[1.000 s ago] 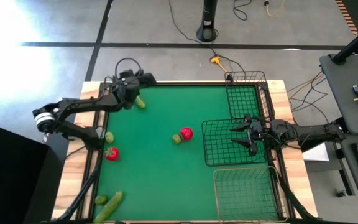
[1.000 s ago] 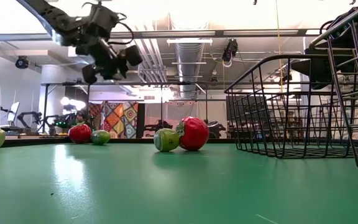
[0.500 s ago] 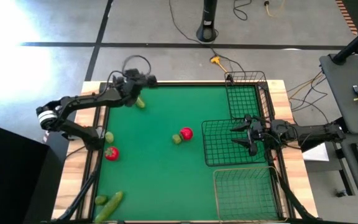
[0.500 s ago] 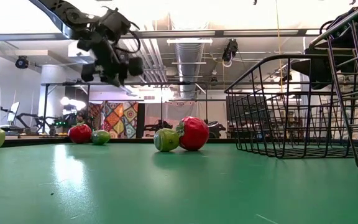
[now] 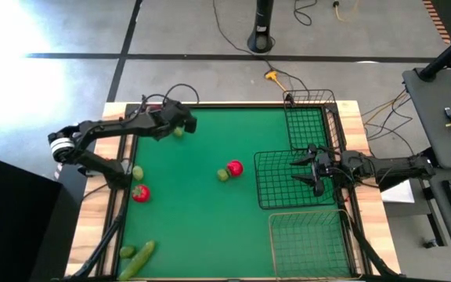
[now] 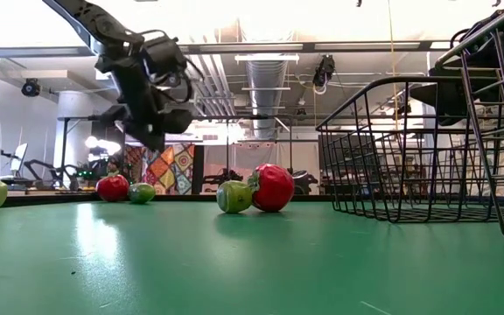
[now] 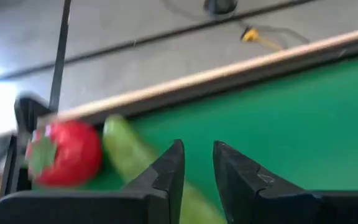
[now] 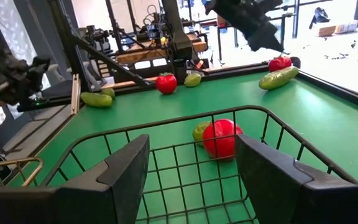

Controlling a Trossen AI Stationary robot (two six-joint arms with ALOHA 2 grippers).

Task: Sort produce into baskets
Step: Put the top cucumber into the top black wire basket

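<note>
My left gripper point(image 5: 185, 121) hangs over the table's far left corner, open by a narrow gap and empty, just above a green cucumber point(image 7: 124, 154) that lies on the mat beside a red fruit point(image 7: 65, 153). My right gripper point(image 5: 310, 169) is open and empty over the square dark basket point(image 5: 276, 180). A red fruit point(image 5: 234, 168) and a yellow-green fruit point(image 5: 222, 175) touch at mid-table. Another red fruit point(image 5: 140, 193) and yellow-green fruit point(image 5: 137, 172) lie at the left. A second cucumber point(image 5: 139, 258) and a yellow-green fruit point(image 5: 126, 252) lie near left.
A narrow dark basket point(image 5: 310, 119) stands at the far right and a paler wire basket point(image 5: 308, 244) at the near right, both beside the square one. Green mat lies bare between the mid-table fruits and the left-side fruits. Cables lie on the floor beyond the far edge.
My left gripper has come down toward the cucumber in the far left corner, and has tipped its fingers downward. The produce has stayed where it was.
</note>
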